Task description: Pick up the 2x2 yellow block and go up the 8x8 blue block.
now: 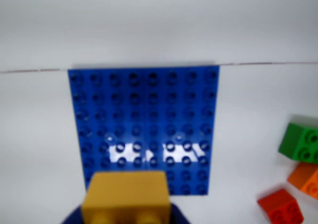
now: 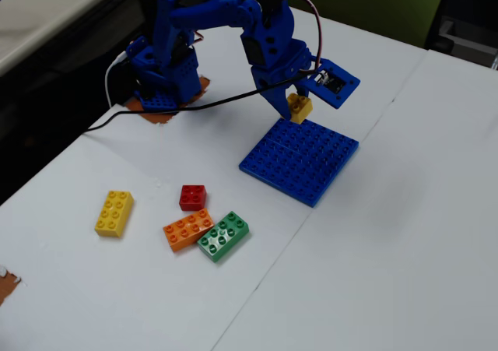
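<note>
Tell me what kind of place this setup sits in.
Probably a hobby or lab workbench indoors: a small blue arm fixed to a white table, loose toy bricks such as the green brick, and a cable trailing off the table edge.

Count of items on the white table (image 2: 389, 234), fixed view: six plastic pieces are showing in total. One large flat blue baseplate, the 8x8 blue block (image 2: 303, 164), is lying alone. Two yellow bricks are showing: one small 2x2 yellow block (image 2: 299, 110) sitting in the gripper (image 2: 294, 106), and one longer yellow eight-stud brick (image 2: 114, 212) lying at the left. One red four-stud brick (image 2: 192, 197), one orange eight-stud brick (image 2: 187, 229) and one green eight-stud brick (image 2: 223, 236) are lying together. One blue robot arm (image 2: 226, 24) is standing on the table. The wrist view is showing four colours of brick besides the baseplate: one each.
</note>
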`<state>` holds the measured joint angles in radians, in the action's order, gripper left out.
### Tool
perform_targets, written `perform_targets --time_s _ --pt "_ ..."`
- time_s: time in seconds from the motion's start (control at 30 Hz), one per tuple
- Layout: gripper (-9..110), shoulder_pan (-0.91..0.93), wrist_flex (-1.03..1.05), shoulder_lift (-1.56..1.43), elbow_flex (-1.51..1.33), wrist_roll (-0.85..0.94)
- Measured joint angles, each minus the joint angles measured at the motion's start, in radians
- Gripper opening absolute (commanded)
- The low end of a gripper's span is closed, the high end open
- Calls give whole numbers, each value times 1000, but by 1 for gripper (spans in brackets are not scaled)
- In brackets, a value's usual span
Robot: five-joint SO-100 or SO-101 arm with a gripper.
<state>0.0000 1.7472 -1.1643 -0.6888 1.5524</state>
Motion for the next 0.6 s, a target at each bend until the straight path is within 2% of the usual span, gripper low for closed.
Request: perform_targets --time_s 0.6 --pt "6 6 0 0 0 12"
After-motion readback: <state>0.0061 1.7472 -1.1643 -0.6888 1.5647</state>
